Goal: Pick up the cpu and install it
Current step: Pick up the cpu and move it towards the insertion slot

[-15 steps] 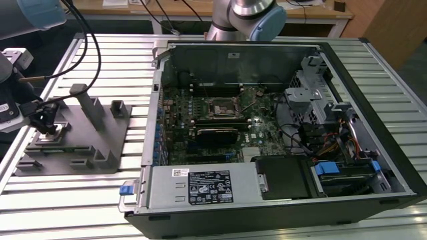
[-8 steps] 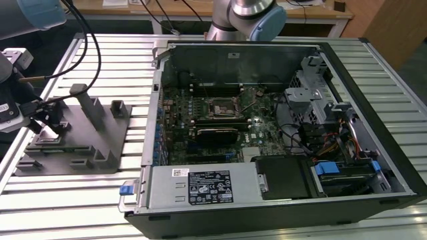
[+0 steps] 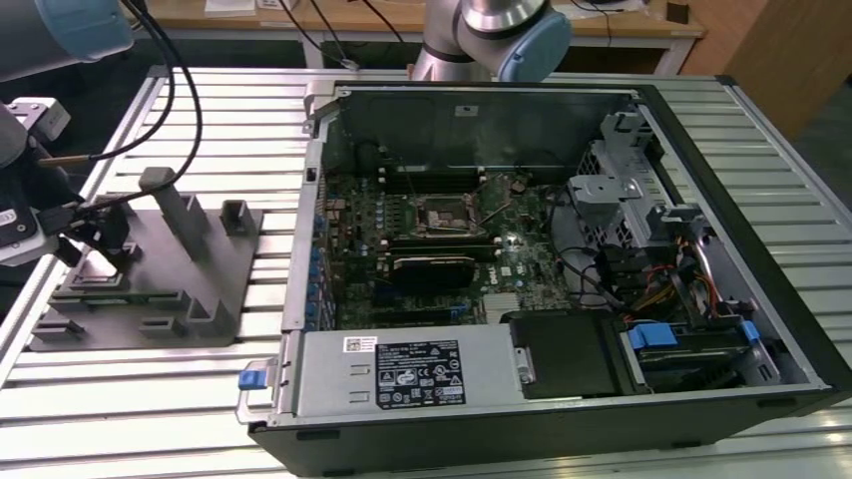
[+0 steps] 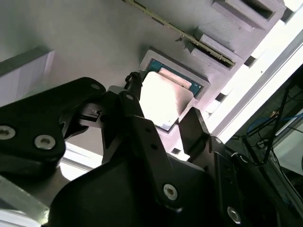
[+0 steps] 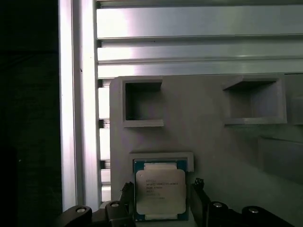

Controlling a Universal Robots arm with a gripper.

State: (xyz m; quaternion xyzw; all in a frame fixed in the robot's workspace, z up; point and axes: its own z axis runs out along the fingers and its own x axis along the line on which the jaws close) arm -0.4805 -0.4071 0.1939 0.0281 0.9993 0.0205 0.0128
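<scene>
Cpu (image 5: 160, 195) in grey fixture (image 5: 213, 151) pocket, one edge behind gripper (image 5: 162, 184).

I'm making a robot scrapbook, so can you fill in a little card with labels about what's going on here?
gripper: down at the cpu, in both wrist views
cpu: lying flat in its pocket, silver top up
pocket: in the grey fixture block
fixture block: on the exterior view's left of the computer case
computer case: open
motherboard socket: inside the case, far from the gripper
install: not yet done
</scene>
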